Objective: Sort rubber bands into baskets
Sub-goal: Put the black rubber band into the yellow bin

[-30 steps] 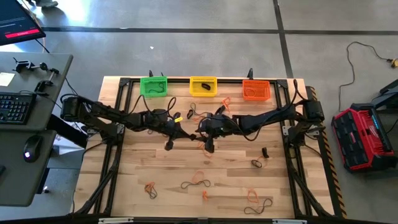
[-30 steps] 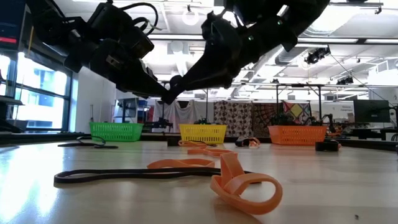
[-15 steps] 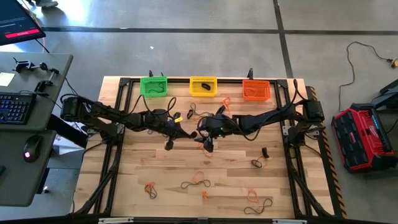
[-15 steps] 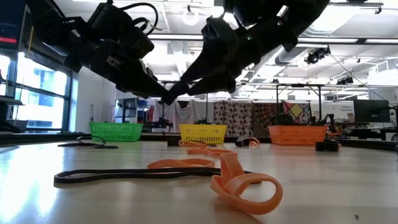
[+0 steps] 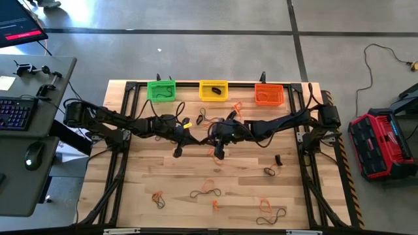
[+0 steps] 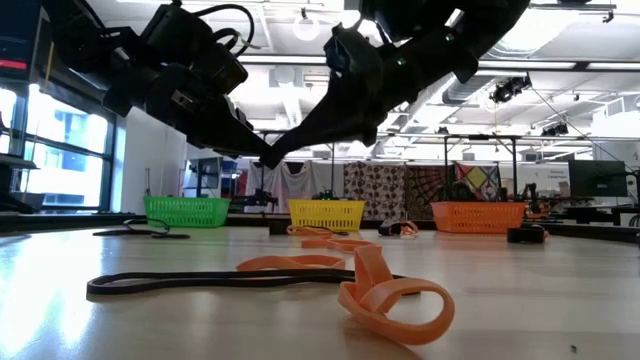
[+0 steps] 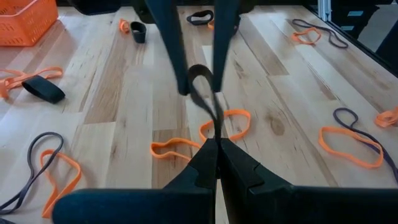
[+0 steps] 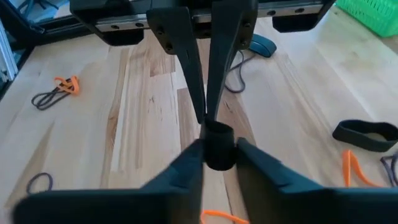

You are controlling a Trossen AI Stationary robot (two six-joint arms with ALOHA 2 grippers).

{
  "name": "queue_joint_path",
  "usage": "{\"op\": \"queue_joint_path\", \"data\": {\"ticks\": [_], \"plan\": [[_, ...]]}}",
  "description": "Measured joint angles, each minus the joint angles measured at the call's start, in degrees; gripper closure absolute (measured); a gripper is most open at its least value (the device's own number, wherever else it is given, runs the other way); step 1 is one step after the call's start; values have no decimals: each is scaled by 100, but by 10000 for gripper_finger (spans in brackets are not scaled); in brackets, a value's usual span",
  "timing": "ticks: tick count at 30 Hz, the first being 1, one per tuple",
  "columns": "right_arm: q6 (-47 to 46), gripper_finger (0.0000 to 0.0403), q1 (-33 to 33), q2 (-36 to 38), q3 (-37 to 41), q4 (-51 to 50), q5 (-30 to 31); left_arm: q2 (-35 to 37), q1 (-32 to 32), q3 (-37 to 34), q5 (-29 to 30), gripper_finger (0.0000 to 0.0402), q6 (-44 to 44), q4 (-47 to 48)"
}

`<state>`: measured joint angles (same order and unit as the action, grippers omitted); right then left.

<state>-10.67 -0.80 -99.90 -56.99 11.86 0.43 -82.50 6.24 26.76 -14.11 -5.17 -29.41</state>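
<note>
Jaws of both grippers meet mid-bench: left gripper (image 5: 177,151) closed on a black rubber band (image 7: 205,99), right gripper (image 5: 219,154) closing on that same band's other end (image 8: 217,138); other rubber bands (image 5: 209,188) litter the bench (image 5: 294,196). Green basket (image 5: 160,90), yellow basket (image 5: 213,90) and orange basket (image 5: 268,94) line the far edge.

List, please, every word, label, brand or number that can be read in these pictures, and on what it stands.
No text can be read.
Monitor at the high view's top left corner: red bar with writing, too small to read.
Baskets, rubber bands, table, both arms: no lettering shows.
</note>
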Motion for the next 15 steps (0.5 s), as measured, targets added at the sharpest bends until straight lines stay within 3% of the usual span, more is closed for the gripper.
{"op": "queue_joint_path", "data": {"ticks": [4, 10, 15], "plan": [[77, 394, 0, 0, 2, 0, 0, 0, 0, 0, -2, 401, 0, -2], [172, 395, 0, 0, 2, 0, 2, 0, -2, 0, 85, 394, 1, 2], [172, 399, 40, 8, 4, -5, 1, 0, 2, 2, 192, 363, -117, 122]]}}
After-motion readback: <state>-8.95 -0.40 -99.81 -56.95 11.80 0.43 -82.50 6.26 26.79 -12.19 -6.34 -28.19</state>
